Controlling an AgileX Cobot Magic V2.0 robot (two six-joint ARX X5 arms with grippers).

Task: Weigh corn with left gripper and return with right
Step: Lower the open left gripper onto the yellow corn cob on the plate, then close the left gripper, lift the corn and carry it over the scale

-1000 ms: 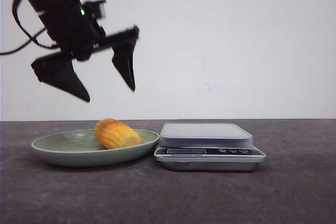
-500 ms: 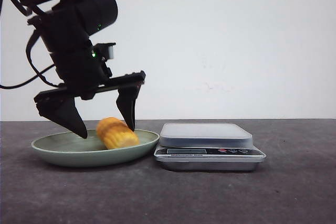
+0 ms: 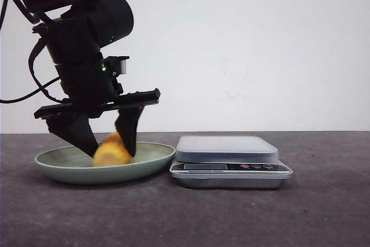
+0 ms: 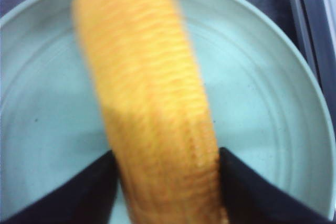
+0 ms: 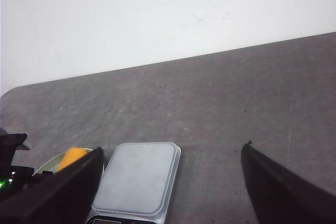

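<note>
Down in the green plate [image 3: 147,160] sits the corn [image 3: 111,151], and the left gripper [image 3: 110,147] is right on it, one black finger on either flank of the cob. From the left wrist the picture is clear: the fingers [image 4: 79,198] stand a cob's width apart and touch the corn [image 4: 152,108] on both sides, so this reads as a pinch taking hold, though how firm the squeeze is cannot be told, and the blur on the kernels leaves it open whether the cob is settled.

The key line-up: the cob's long axis runs straight out from between the fingers, across the plate [image 4: 273,72], so the grip falls across its narrow girth near one end. That is the right way round for a hold, but most of the cob's length hangs beyond the pinch.

The scale [image 3: 230,160] stands just beside the plate, on the side away from the left arm, its platform bare. The lift and carry across looks to be the next job.

The right gripper [image 5: 168,187] hangs well back from the plate, looking out across the table, its fingers spread wide with nothing between them. The left is plainly the nearer arm.
</note>
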